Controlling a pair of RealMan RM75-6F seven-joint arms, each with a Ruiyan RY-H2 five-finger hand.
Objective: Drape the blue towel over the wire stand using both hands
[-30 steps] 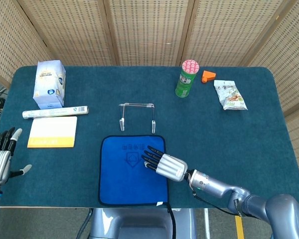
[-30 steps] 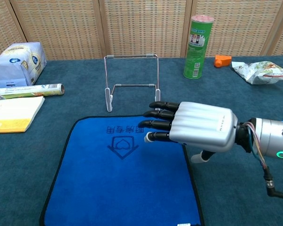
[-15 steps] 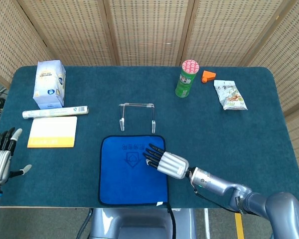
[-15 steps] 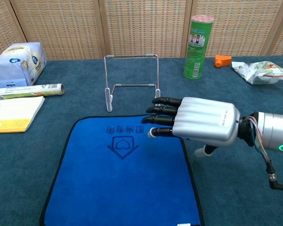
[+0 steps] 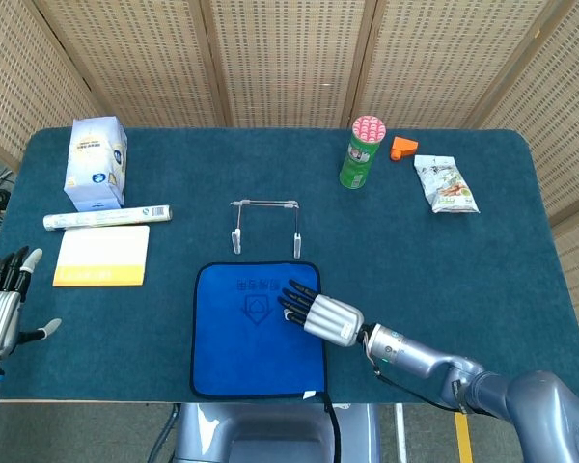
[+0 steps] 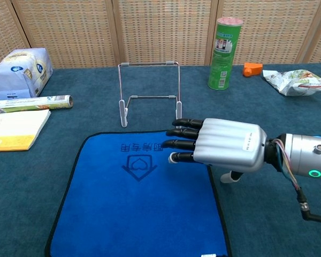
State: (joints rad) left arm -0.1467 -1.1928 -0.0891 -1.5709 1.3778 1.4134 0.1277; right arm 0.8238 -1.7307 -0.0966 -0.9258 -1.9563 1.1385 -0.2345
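The right robot hand (image 6: 216,148) has sunk slightly, fingers spread and empty, over the blue towel (image 6: 134,198).

The blue towel (image 6: 134,198) carries a row of darker blue characters above a house-shaped emblem, seen upside down from the chest view and too faint to read. Print on the green can (image 6: 223,52) at two o'clock is too small to read.

We see a green can (image 5: 362,152), orange block (image 5: 402,147), snack bag (image 5: 445,183), tissue box (image 5: 97,162), foil roll (image 5: 106,217) and yellow pad (image 5: 101,256)
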